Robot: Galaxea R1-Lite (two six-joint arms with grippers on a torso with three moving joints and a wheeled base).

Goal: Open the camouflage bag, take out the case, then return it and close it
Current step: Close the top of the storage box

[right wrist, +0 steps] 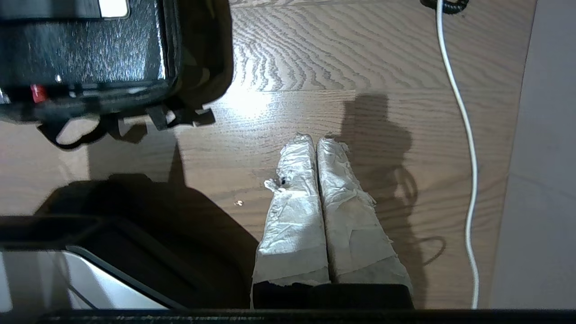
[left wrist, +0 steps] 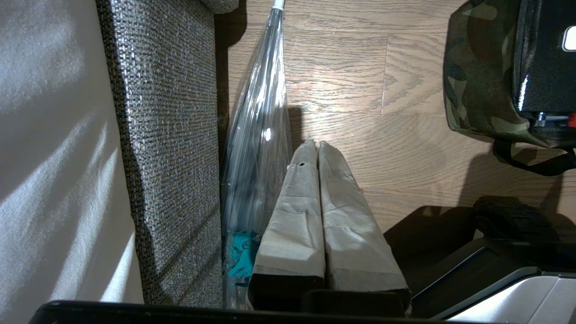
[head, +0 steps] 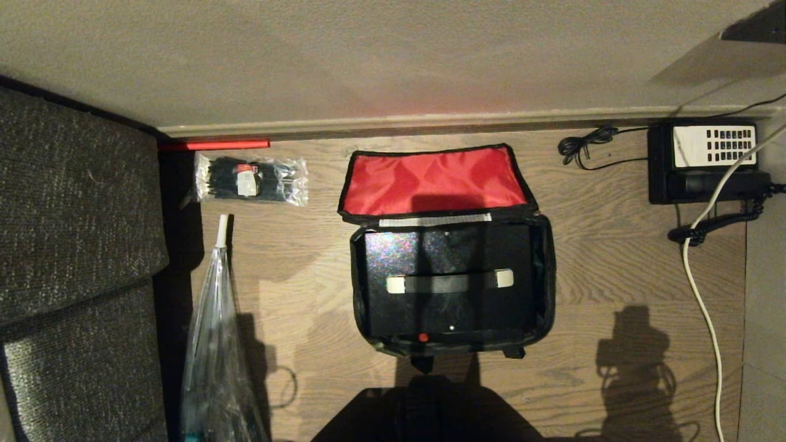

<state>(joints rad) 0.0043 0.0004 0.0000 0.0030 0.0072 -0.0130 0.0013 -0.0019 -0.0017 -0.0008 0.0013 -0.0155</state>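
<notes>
Dark robot body (head: 424, 411) is seen at the near edge of the head view, and just beyond it the bag (head: 546, 270) lies on the wood floor (head: 614, 258) with its lid thrown back, red lining upward. Inside it the case (head: 448, 276) lies flat: black, speckled, with a dark strap handle between two pale end tabs and a small red dot at its near edge. A packet of ties (head: 250, 178) and a folded clear umbrella are seen to the bag's left, a phone (head: 706, 161) and white cable (head: 700, 288) to its right. Neither claw is shown here.

From the left wrist, the left claw (left wrist: 317, 146) is seen with its wrapped fingers pressed together, empty, over bare floor. The camouflage side of the bag (left wrist: 472, 81) lies well off to its right, the clear umbrella (left wrist: 258, 135) just to its left, a grey sofa (left wrist: 166, 135) beyond that.

From the right wrist, the right claw (right wrist: 316, 140) is likewise closed on nothing. The bag (right wrist: 198, 54) and case (right wrist: 81, 49) lie ahead and to its left, the cable (right wrist: 468, 157) to its right.
</notes>
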